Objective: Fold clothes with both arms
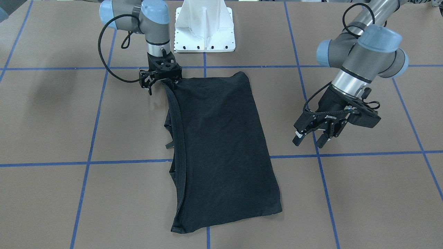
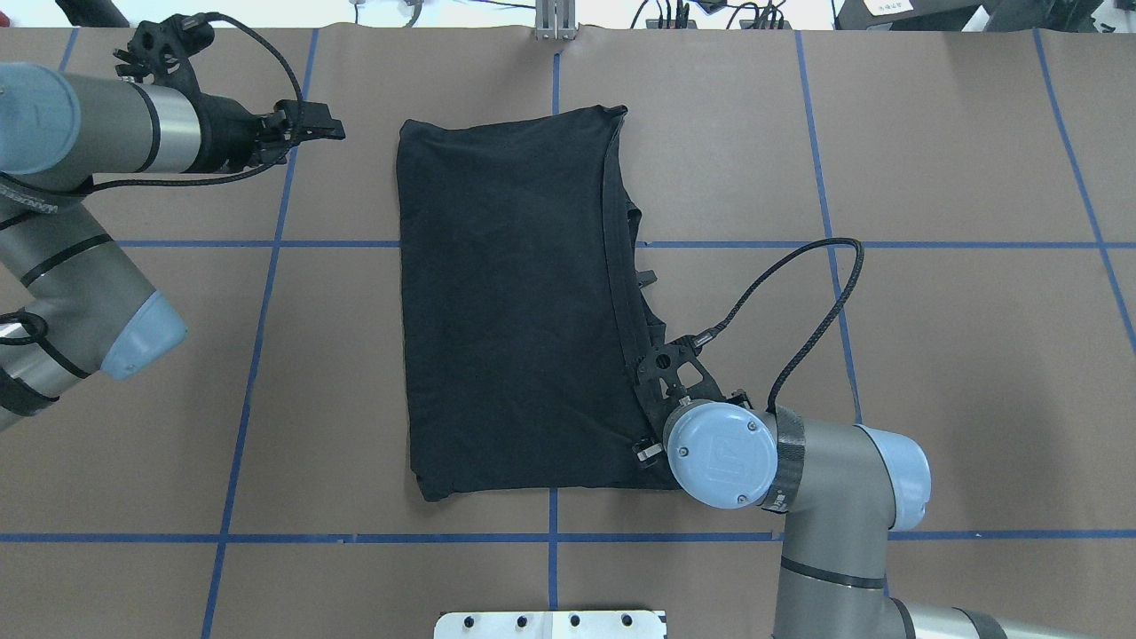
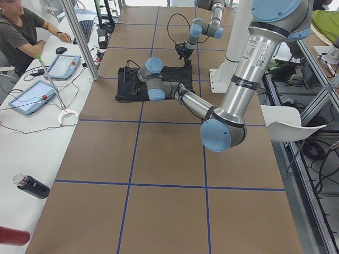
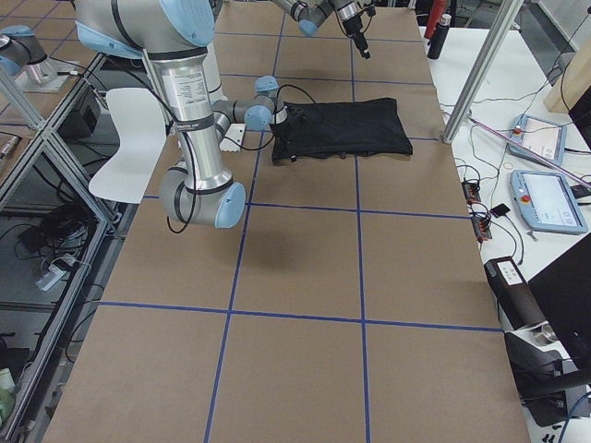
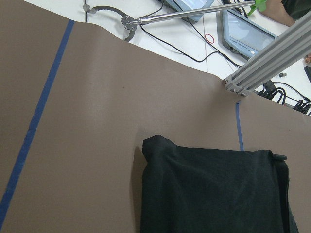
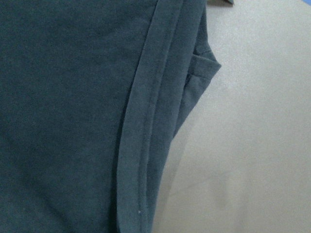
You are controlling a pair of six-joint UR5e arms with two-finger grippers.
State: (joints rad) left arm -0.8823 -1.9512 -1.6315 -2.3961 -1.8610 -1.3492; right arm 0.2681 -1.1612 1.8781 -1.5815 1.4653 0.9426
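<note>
The clothes, a black T-shirt (image 1: pixel 218 145) (image 2: pixel 506 302), lie folded lengthwise and flat in the middle of the table, plain side up. A stitched hem (image 6: pixel 141 145) runs along the shirt's edge on my right arm's side. My right gripper (image 1: pixel 162 84) (image 2: pixel 648 404) sits low at the shirt's near corner by that hem. It looks open, with one finger over bare table and the other at the cloth. My left gripper (image 1: pixel 310 141) (image 2: pixel 324 133) hovers open and empty off the shirt's other long side, near its far corner (image 5: pixel 150 143).
The white pedestal base (image 1: pixel 205 31) stands at the robot's edge of the table. Blue tape lines (image 2: pixel 266 266) grid the brown surface. A person (image 3: pixel 21 32), tablets (image 3: pixel 32 95), a bottle (image 3: pixel 32 186) and an aluminium post (image 3: pixel 79 37) line the far side.
</note>
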